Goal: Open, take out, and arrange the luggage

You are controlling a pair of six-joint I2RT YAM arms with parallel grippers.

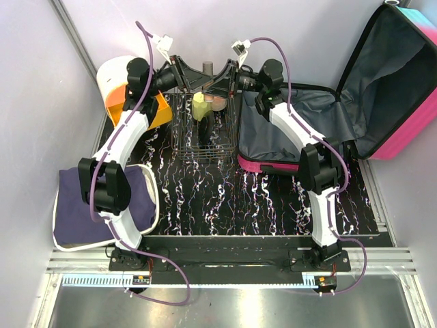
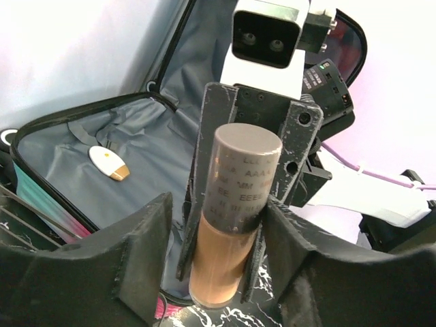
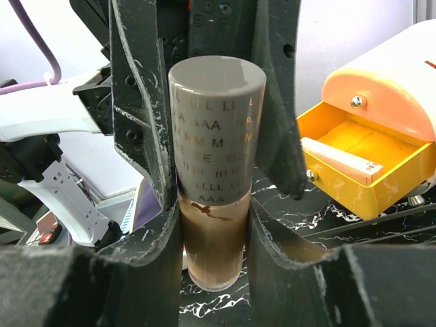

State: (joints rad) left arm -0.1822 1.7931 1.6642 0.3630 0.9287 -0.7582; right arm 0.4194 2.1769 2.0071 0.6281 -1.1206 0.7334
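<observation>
Above the wire basket (image 1: 205, 137) at the back of the black marbled counter (image 1: 259, 205), the two arms were nose to nose. The right gripper (image 3: 212, 218) had its jaws partly closed, pressing both sides of a cylindrical bottle of tan liquid with a grey lettered cap (image 3: 216, 129). The left gripper (image 2: 218, 208) had its jaws spread wider around that bottle, with a gap showing on one side. The hot pink hard-shell suitcase (image 1: 389, 82) lay open at the counter's right, lid raised and grey lining showing.

left claw (image 2: 216, 231) parted, right claw (image 3: 212, 238) clamped, tips facing
</observation>
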